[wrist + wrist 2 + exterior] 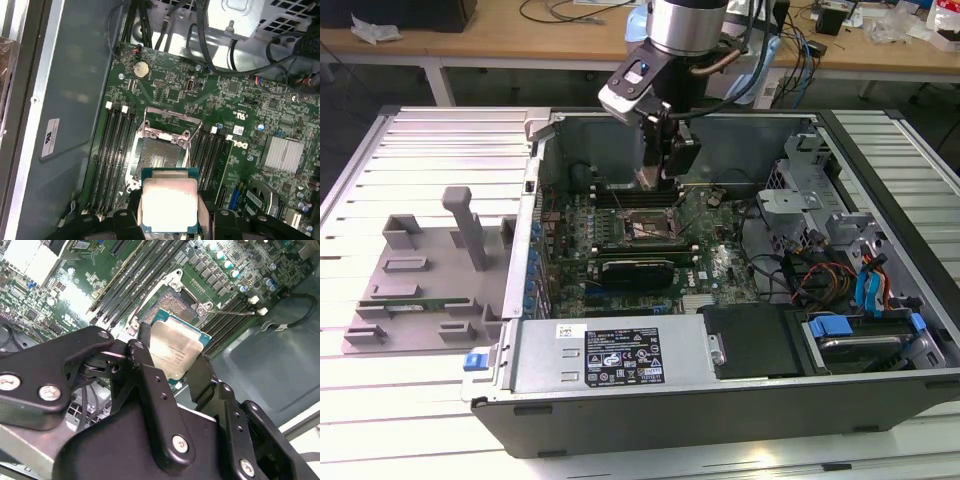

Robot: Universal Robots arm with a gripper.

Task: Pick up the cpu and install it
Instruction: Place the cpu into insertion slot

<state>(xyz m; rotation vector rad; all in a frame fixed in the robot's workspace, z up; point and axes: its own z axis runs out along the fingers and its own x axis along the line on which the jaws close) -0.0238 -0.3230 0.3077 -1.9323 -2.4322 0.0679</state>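
Note:
The cpu [169,202], a flat square chip with a silver-grey top and a thin teal rim, is held between my black fingers [207,212], so my gripper [170,215] is shut on it. It hangs just above the motherboard, beside the socket [159,156], whose metal load plate [167,125] is flipped open. In the second wrist view the cpu [175,352] sits tilted between the fingers [145,350], overlapping the edge of the open socket [172,302]. In the exterior view the gripper [658,172] reaches down into the open computer case, over the socket [645,228].
Memory slots [112,150] flank the socket on both sides. A finned heatsink [285,152], cables [235,60] and the case's grey wall [65,125] stand close by. A grey fixture [430,270] with a green memory stick [415,303] lies at the exterior view's left.

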